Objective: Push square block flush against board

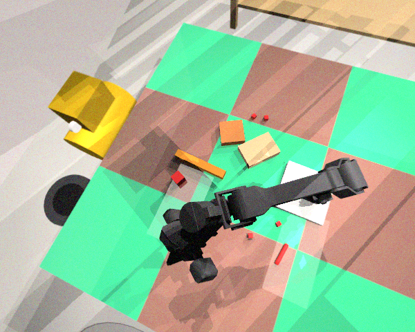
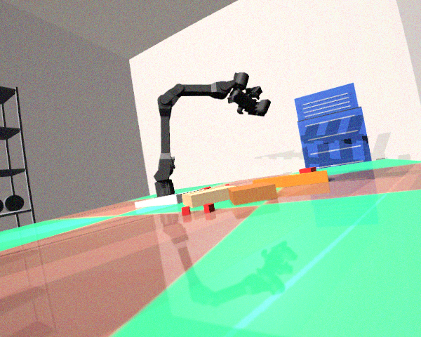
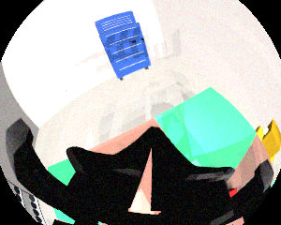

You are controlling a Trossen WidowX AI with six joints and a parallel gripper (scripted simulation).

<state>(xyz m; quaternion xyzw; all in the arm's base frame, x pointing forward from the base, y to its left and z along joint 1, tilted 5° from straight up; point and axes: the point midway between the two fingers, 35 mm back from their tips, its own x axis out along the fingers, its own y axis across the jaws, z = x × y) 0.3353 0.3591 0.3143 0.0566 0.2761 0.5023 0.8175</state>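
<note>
The square orange block point(image 1: 232, 131) point(image 2: 252, 193) lies flat on the checkered floor. The board point(image 1: 200, 163) point(image 2: 294, 178) is a long thin orange bar to its left and nearer, set at an angle and apart from the block. My gripper point(image 1: 180, 246) point(image 2: 256, 107) point(image 3: 152, 150) is shut with nothing in it. It hangs high in the air, well above the floor and clear of both parts. The wrist view shows the closed fingers, the far wall and a stretch of floor, but neither the block nor the board.
A tan block point(image 1: 259, 149) point(image 2: 207, 196) lies beside the square block. A white sheet point(image 1: 300, 171) point(image 2: 156, 202) lies under the arm. A red cube point(image 1: 178, 177) sits by the board's left end; small red cubes and a red stick point(image 1: 281, 254) are scattered. A yellow bin point(image 1: 93, 114) stands left, a blue cabinet point(image 2: 332, 126) point(image 3: 124, 44) by the wall.
</note>
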